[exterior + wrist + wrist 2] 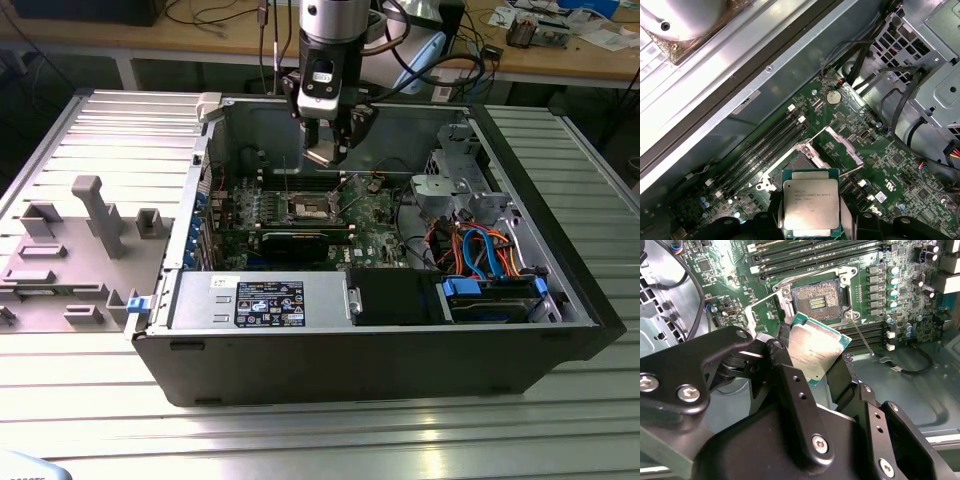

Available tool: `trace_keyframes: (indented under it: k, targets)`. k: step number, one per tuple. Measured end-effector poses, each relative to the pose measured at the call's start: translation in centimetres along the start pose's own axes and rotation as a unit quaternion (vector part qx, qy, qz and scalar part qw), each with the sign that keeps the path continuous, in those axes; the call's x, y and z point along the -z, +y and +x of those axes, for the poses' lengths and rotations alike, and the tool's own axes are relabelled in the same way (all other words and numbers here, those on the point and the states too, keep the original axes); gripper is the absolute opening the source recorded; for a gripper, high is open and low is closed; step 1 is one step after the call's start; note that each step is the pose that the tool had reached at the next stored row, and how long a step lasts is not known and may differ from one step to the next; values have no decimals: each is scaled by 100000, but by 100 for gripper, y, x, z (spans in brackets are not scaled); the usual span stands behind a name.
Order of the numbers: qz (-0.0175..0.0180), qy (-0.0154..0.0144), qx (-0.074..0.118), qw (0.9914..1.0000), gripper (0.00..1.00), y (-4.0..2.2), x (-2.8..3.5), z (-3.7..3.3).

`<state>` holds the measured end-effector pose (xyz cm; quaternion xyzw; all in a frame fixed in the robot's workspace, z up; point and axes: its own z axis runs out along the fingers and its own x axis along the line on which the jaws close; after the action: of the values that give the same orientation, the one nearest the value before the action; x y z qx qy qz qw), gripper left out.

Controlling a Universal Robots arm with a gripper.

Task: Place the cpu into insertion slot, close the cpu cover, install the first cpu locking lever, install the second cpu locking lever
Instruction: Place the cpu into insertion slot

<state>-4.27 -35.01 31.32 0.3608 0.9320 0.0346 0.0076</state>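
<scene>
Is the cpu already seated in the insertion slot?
No, the claw holds the cpu clear of the insertion slot, whose dark centre lies bare.

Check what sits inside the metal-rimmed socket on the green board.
Nothing: the small square shiny-rimmed socket shows a bare dark centre. The flat silver-grey square chip, gripped by the end effector, hangs above and hides part of it in the first wrist view.

Lab: slotted aluminium bench (300,435), cable-strewn wooden desk (90,38).
</scene>
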Motion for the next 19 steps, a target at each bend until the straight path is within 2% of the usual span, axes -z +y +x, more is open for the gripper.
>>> trace_keyframes:
  k: [19]
  targets:
    - [16, -273, -3229, 99947, 55, -1, -15, 0]
